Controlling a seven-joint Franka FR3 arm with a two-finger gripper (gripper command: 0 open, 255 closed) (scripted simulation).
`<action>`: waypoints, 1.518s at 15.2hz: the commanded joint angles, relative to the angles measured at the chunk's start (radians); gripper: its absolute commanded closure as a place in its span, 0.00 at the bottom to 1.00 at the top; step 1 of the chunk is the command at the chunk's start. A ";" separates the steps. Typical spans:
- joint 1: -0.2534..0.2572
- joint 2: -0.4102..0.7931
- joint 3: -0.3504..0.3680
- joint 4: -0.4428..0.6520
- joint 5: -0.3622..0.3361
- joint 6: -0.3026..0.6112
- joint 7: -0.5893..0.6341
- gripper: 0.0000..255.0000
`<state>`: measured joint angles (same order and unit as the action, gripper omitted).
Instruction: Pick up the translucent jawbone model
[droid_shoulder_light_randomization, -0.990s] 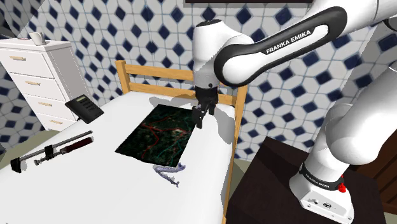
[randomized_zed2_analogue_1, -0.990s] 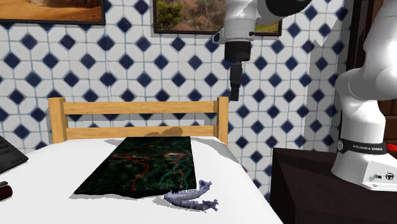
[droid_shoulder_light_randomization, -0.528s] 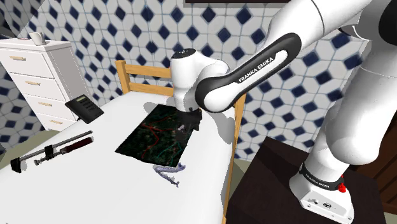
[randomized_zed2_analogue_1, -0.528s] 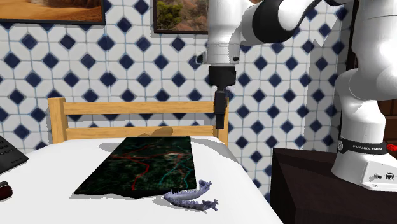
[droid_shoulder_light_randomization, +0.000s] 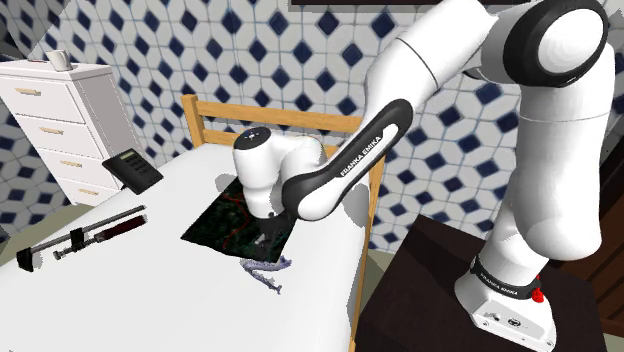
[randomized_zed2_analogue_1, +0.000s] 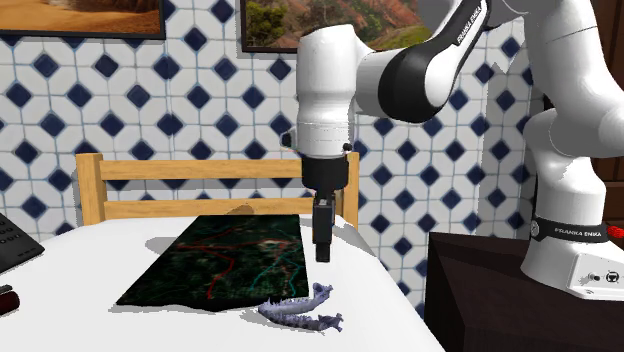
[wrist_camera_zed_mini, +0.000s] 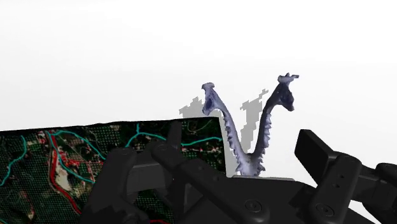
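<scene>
In the second exterior view, the dark map (randomized_zed2_analogue_1: 225, 260) lies flat on the white bed (randomized_zed2_analogue_1: 70, 265). The pincer (randomized_zed2_analogue_1: 323, 257) hangs over the map's right edge, fingers wide apart and empty. The bluish jawbone (randomized_zed2_analogue_1: 300, 313) lies below it, near the bed's side. An off-centre squeeze could flick its thin arms overboard.

A bedroom in a home. A bed (droid_shoulder_light_randomization: 150, 270) with a plain white cover and a light wooden headboard (randomized_zed2_analogue_1: 215, 170) stands against a wall (droid_shoulder_light_randomization: 150, 40) patterned with white tiles and dark blue diamonds. A white chest of drawers (droid_shoulder_light_randomization: 60, 130) with pale handles stands beside the bed. Framed landscape pictures (randomized_zed2_analogue_1: 80, 15) hang high on the wall above the headboard. A black telephone (droid_shoulder_light_randomization: 132, 170) lies on the bed.
</scene>
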<state>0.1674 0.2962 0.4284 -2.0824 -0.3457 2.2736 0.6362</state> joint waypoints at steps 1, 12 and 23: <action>0.032 0.087 -0.012 0.066 -0.052 -0.001 0.035 0.00; 0.127 0.325 -0.072 0.216 -0.169 0.045 0.112 0.00; 0.131 0.337 -0.077 0.217 -0.176 0.055 0.119 1.00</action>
<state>0.2990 0.6335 0.3518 -1.8654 -0.5217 2.3291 0.7550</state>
